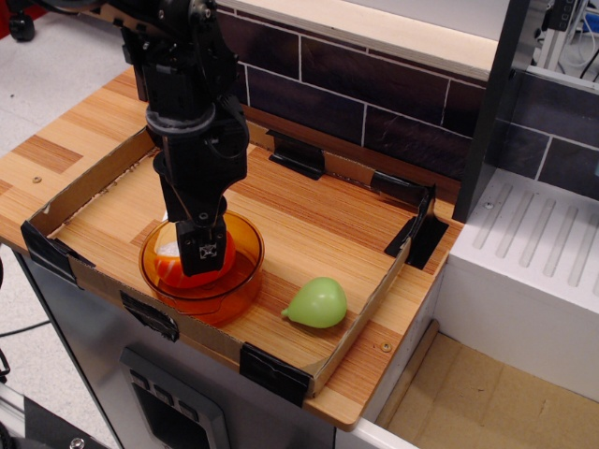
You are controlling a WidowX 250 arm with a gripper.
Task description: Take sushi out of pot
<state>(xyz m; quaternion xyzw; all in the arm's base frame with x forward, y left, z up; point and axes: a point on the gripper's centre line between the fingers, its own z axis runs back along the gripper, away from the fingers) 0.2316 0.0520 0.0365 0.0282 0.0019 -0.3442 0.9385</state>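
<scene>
The orange translucent pot (245, 269) sits at the front left of the cardboard-walled wooden tray. The sushi (171, 267), orange with a white rice side, lies inside it. My black gripper (205, 254) reaches straight down into the pot. Its near finger (207, 249) stands in front of the sushi and covers its middle. The far finger is hidden behind it. The fingers seem to straddle the sushi, but I cannot see whether they press on it.
A pale green pear-shaped toy (318, 302) lies to the right of the pot near the tray's front wall (197, 329). Low cardboard walls with black clips ring the tray. A dark tiled wall stands behind, and a white unit (529, 271) is at the right.
</scene>
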